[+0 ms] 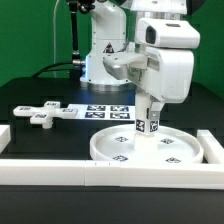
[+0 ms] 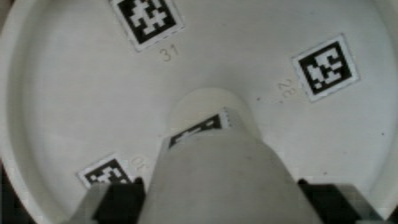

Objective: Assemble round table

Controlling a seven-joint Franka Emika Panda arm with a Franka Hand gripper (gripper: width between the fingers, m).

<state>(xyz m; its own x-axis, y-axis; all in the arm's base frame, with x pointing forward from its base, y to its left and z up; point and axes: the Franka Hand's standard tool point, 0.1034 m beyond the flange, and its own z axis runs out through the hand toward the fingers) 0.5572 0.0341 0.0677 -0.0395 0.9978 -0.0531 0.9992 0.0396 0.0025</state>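
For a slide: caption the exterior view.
Jaws hold the leg upright on the disc; the foot lies apart.

Bright, even light; the large white plastic rimmed disc glares softly, and the short white cylinder leg looks blurred up close.

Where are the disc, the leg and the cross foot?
disc (image 1: 105, 143): exterior view, bare top surface by the rim.
leg (image 1: 148, 112): exterior view, middle of the upright cylinder.
cross foot (image 1: 47, 111): exterior view, centre of the cross.
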